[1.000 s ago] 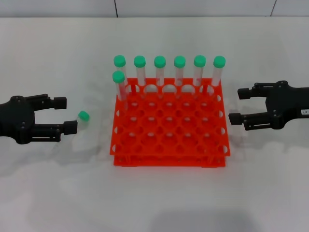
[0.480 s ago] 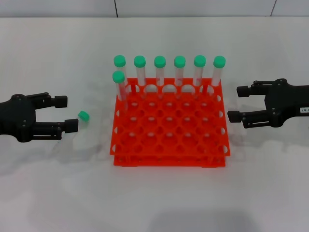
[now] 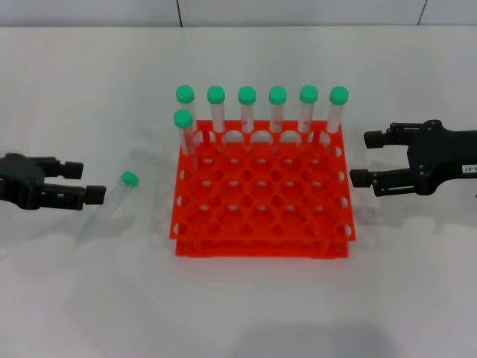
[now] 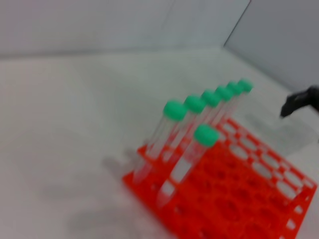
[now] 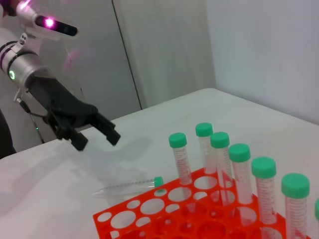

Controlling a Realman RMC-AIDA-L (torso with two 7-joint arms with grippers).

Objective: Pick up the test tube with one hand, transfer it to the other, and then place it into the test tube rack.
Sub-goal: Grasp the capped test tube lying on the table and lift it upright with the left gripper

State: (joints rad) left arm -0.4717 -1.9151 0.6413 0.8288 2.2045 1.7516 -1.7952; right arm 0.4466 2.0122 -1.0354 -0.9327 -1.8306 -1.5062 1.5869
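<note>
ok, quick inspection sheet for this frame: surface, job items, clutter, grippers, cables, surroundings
Surface: white table, bare part in front of the rack.
Job's things: test tube with green cap lies flat on the table, left of the test tube rack, apart from it. Rack holds seven upright green-capped tubes, six in the far row, one in front of its left end.
Clutter: nothing seen.
Grippers: left gripper open, left of the lying tube, not touching it. Right gripper open, right of the rack, holding nothing.
Cables: short black cable along the left arm to its gripper.
Surroundings: pale wall panels behind the table.
</note>
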